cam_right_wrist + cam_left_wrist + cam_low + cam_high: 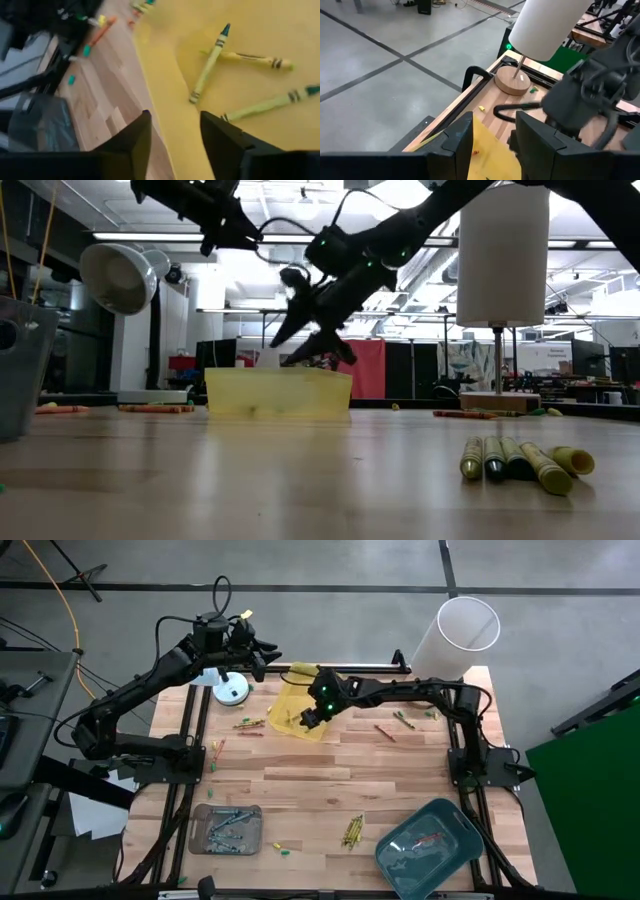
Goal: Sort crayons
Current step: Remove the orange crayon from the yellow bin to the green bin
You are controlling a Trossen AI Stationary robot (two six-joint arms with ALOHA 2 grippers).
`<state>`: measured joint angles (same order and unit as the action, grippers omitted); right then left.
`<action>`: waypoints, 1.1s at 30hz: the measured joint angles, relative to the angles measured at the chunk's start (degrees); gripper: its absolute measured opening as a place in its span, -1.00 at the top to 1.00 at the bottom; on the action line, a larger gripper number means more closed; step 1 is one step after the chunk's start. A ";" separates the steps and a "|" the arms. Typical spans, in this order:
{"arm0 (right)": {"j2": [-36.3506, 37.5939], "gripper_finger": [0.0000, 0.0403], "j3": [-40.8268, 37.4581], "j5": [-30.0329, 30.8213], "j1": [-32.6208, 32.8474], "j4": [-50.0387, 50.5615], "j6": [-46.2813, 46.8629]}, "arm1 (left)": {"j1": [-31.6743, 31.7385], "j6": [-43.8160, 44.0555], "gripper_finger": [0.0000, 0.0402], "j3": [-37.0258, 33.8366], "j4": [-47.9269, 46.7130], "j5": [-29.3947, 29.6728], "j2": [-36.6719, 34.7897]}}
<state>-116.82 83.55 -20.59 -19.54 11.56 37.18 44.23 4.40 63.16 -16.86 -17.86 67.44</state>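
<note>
Your wooden table [330, 775] carries a yellow tray [300, 715] at its far middle, a grey tray [227, 828] near left and a teal tray [430, 843] near right. A lamp's round wooden base [513, 82] sits at the far right corner. Loose crayons [352, 831] lie scattered on the planks, one cluster between the near trays.
</note>
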 joint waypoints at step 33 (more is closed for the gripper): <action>35.43 0.04 -0.02 19.12 -7.89 28.63 -20.54 | -11.61 -51.82 0.34 18.09 -7.91 9.97 47.11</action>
<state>-81.38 83.53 -1.48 -27.43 40.19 16.64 32.62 -47.42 81.24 -24.77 -7.89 114.55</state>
